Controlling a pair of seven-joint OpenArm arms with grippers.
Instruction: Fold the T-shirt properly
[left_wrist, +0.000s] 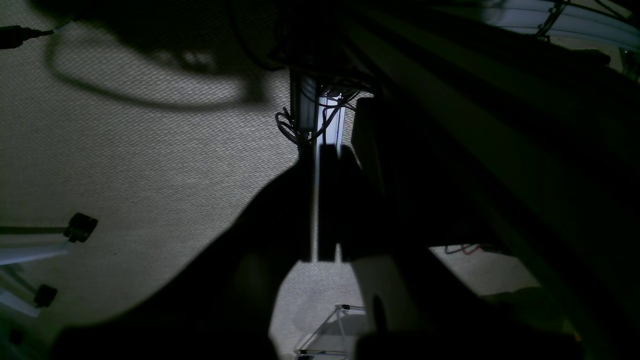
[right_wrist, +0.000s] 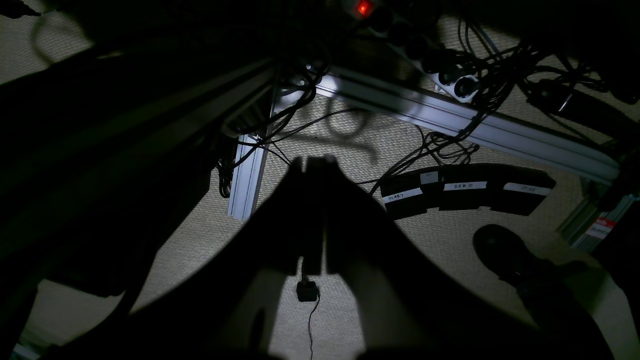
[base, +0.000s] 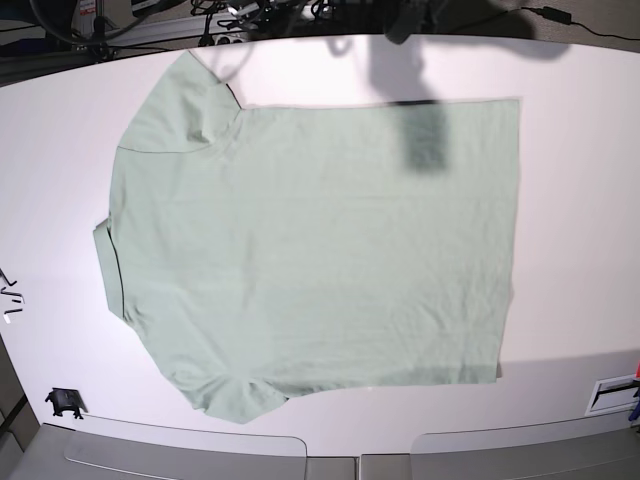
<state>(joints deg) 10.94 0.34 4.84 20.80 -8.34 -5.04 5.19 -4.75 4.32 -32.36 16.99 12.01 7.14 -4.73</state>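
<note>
The T-shirt (base: 320, 240) lies flat and spread on the white table (base: 580, 200) in the base view. It is pale mint green, with its collar (base: 108, 270) at the left, its hem at the right and its sleeves at top left and bottom left. Neither gripper shows in the base view. In the left wrist view my left gripper (left_wrist: 317, 150) is shut and empty, a dark shape over carpeted floor. In the right wrist view my right gripper (right_wrist: 315, 161) is shut and empty, also over the floor. The shirt is out of both wrist views.
A small black object (base: 65, 402) sits at the table's lower left and a white label (base: 612, 393) at its lower right. Below are aluminium frame bars (right_wrist: 450, 122), cables, labelled pedals (right_wrist: 465, 192), a shoe (right_wrist: 505, 252) and a power strip's red light (right_wrist: 364, 7).
</note>
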